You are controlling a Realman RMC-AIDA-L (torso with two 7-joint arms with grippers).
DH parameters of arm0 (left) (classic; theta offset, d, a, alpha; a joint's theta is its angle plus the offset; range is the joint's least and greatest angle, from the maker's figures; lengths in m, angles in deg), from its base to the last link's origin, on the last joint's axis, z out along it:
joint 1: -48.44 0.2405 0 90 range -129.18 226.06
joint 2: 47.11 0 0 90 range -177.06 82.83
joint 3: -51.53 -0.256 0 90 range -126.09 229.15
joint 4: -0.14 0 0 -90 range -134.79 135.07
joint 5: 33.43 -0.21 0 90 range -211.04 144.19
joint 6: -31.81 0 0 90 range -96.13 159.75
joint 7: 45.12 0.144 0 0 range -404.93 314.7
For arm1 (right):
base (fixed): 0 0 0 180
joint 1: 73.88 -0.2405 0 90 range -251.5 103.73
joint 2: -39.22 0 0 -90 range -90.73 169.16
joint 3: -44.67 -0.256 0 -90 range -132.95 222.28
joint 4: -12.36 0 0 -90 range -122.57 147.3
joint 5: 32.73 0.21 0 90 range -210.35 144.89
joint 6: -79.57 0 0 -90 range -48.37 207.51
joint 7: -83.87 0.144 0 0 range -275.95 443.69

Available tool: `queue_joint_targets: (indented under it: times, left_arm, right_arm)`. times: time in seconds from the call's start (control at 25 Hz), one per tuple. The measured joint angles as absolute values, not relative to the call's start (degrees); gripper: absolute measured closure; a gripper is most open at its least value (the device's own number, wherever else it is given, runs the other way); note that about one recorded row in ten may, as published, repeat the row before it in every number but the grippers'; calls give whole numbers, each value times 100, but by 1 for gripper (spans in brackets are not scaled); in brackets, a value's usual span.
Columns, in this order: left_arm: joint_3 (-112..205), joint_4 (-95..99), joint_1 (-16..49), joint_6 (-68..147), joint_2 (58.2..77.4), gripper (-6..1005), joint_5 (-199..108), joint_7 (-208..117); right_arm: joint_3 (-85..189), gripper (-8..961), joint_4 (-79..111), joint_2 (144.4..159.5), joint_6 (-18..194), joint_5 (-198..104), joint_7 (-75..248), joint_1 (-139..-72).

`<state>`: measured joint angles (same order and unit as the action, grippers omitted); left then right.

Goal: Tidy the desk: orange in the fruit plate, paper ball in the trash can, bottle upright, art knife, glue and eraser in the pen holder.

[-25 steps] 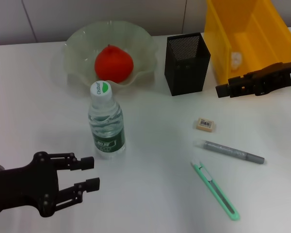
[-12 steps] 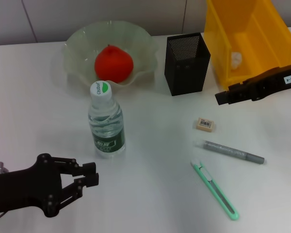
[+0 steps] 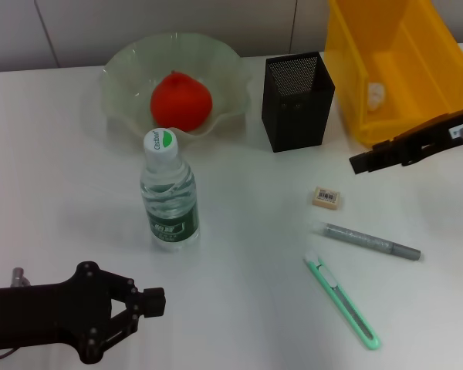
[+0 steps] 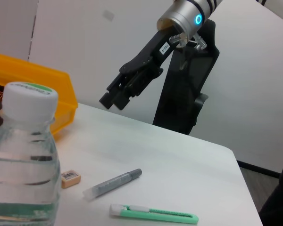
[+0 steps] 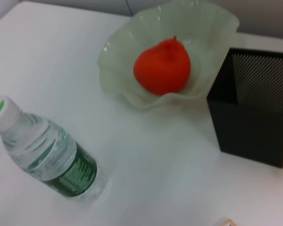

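The orange [image 3: 181, 100] lies in the pale green fruit plate [image 3: 123, 62]. In front of the plate, the water bottle [image 3: 168, 193] stands upright. On the right, the eraser [image 3: 327, 197], grey glue stick [image 3: 372, 241] and green art knife [image 3: 343, 302] lie on the desk, apart from the black mesh pen holder [image 3: 297, 100]. A paper ball [image 3: 376, 94] sits inside the yellow trash can [image 3: 401, 46]. My left gripper [image 3: 153, 302] is shut and empty, low at the near left, short of the bottle. Partly open, my right gripper [image 3: 361, 163] hovers in front of the trash can, above the eraser.
The white desk runs back to a wall behind the plate and trash can. Seen from the left wrist, the desk's right edge [image 4: 236, 165] drops off beyond the art knife [image 4: 153, 214]. The right wrist view shows the pen holder [image 5: 254, 108] close beside the plate [image 5: 118, 56].
My left gripper's fingers closed and the arm drew back toward the near edge. My right arm sank a little and edged slightly nearer, still in front of the trash can.
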<state>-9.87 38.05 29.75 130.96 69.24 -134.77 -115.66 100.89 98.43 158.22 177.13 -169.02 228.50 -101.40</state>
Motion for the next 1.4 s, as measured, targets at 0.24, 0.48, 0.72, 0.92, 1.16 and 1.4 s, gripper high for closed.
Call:
queue_joint_targets:
  times: [0.24,0.48,0.72,0.92,1.16,1.4]
  left_arm:
    - [-964,3802,2966,13203,6867,956,-13475,-11579]
    - [-964,3802,2937,13211,6769,963,-13475,-11586]
    - [-955,3802,2914,13218,6695,964,-13473,-11558]
    - [-773,3804,2909,13207,6711,964,-13472,-11496]
    - [-646,3811,2892,13201,6712,964,-13446,-11386]
    - [-405,3811,2819,13213,6720,964,-13437,-11275]
  right_arm:
    - [10476,417,9429,15823,17700,-17318,23338,-10520]
    - [10797,417,8973,15836,17516,-17356,23968,-11015]
    - [11048,418,8849,15839,17512,-17637,24655,-11348]
    - [11863,423,9004,15882,17447,-17727,25199,-11094]
    - [12525,434,9189,15906,17023,-17241,25332,-10523]
    - [12822,531,9242,15909,16702,-17024,25332,-10095]
